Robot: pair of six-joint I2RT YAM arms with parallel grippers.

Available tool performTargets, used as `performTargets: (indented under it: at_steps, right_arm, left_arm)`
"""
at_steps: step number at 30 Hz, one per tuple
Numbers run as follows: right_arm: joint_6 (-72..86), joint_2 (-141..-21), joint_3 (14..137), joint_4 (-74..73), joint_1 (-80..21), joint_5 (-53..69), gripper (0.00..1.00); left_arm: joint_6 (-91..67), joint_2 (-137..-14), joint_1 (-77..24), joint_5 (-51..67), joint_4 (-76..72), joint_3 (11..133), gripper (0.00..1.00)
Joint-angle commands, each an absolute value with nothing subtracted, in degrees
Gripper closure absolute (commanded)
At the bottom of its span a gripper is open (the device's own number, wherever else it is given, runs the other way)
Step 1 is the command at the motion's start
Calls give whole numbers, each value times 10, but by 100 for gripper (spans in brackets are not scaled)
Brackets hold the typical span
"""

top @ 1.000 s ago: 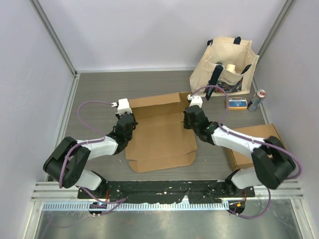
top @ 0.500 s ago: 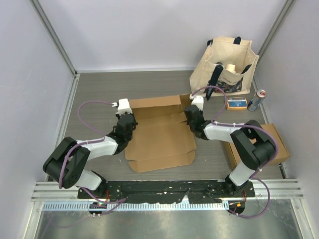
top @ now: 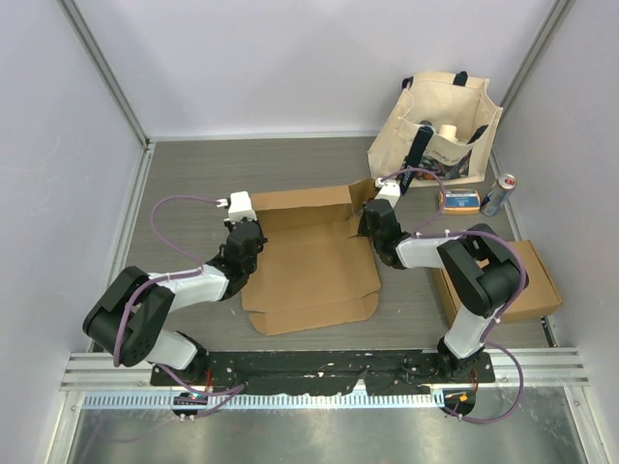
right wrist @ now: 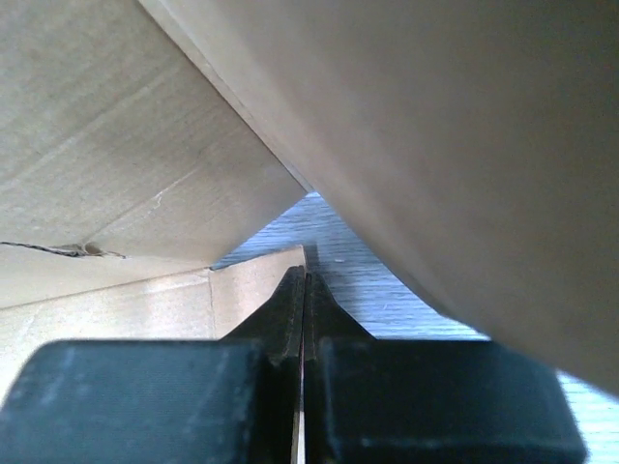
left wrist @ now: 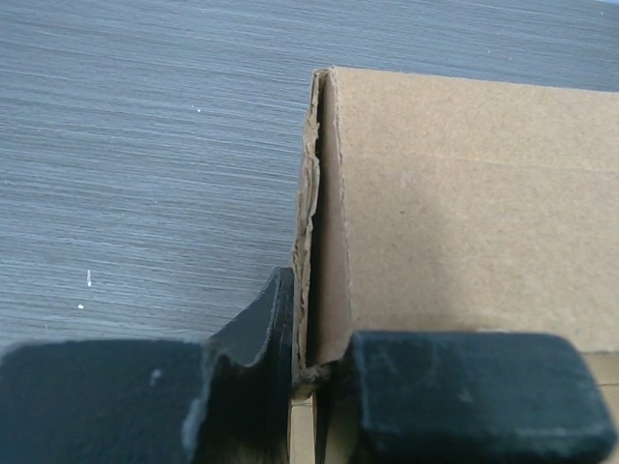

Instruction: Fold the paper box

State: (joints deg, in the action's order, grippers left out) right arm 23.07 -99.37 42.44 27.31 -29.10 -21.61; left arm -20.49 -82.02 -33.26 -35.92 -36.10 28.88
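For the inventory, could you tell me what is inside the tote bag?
A white roll stands inside the tote bag, and a long dark object pokes out of it; anything deeper is hidden by its cloth walls.

The flat brown corrugated cardboard box blank (top: 309, 261) is plain tan kraft with paler crease lines and a frayed, lighter edge just ahead of the left gripper (left wrist: 314, 362), whose fingers (left wrist: 464, 387) are matt black like those of the right gripper (right wrist: 305, 319). Under both lies the grey wood-grain laminate tabletop (top: 193, 184), finely streaked light and dark. Beyond the right gripper stand a cream canvas tote bag (top: 440, 121) with dark handles and dark print, a small blue-and-orange packet (top: 460, 200) and a red-and-silver drinks can (top: 498, 195), while purple cables (top: 169, 208) loop over the black-and-white arms (top: 193, 282)
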Motion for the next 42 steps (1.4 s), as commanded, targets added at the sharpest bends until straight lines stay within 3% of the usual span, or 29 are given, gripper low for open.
performTargets:
  at_steps: [1,7,13,21,27,42]
  right_arm:
    - [249,-1010,418,283,-294,-199,99]
    - [285,-967,406,308,-295,-91,99]
    - [201,-961,474,124,-316,-348,99]
    - [200,-984,437,155,-314,-337,99]
    - [215,-1009,440,214,-314,-227,99]
    - [379,-910,369,400,-295,133,99]
  left_arm:
    - [-224,-804,-332,-363,-378,285,100]
    - [-223,-808,-332,-364,-378,287,100]
    - [-232,-812,-332,-361,-380,287,100]
    - [-229,-808,-332,-369,-381,281,100]
    - [-234,-810,-332,-365,-380,282,100]
    - [-237,-809,-332,-363,-381,280,100]
